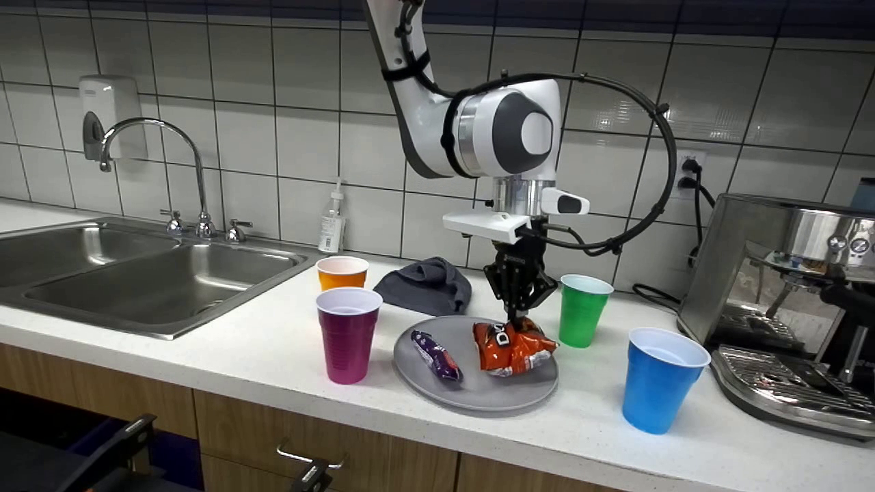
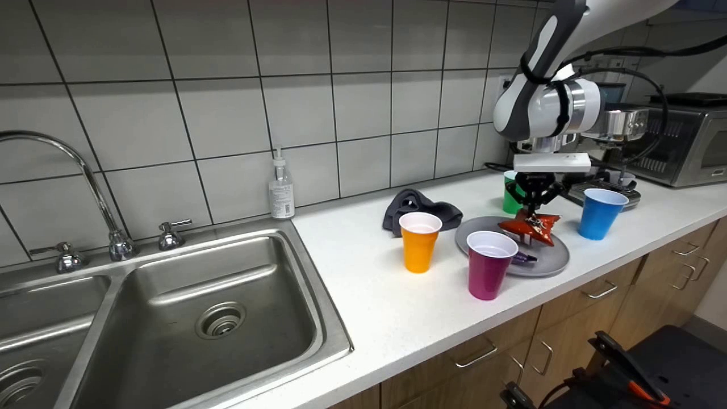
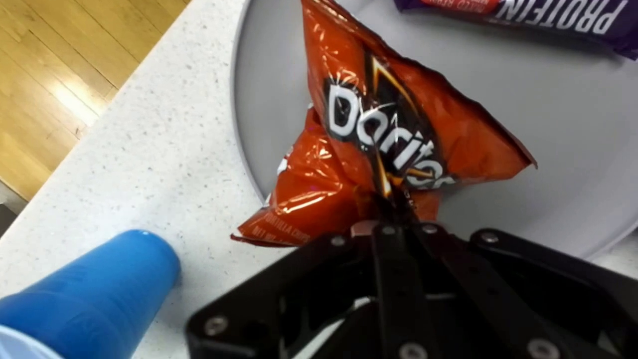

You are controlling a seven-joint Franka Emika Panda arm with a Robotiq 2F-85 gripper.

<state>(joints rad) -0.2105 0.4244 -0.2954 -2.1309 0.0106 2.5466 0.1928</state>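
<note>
My gripper points down and is shut on an orange Doritos bag, pinching the foil near its middle. The bag is creased and folded around the fingertips in the wrist view. It is over the right part of a grey plate; I cannot tell whether it touches the plate. A purple protein bar lies on the plate left of the bag; it also shows in the wrist view. The fingertips are partly hidden by the bag foil.
A green cup and blue cup stand right of the plate. A purple cup and orange cup stand left. A dark cloth lies behind. A coffee machine, sink and soap bottle are farther out.
</note>
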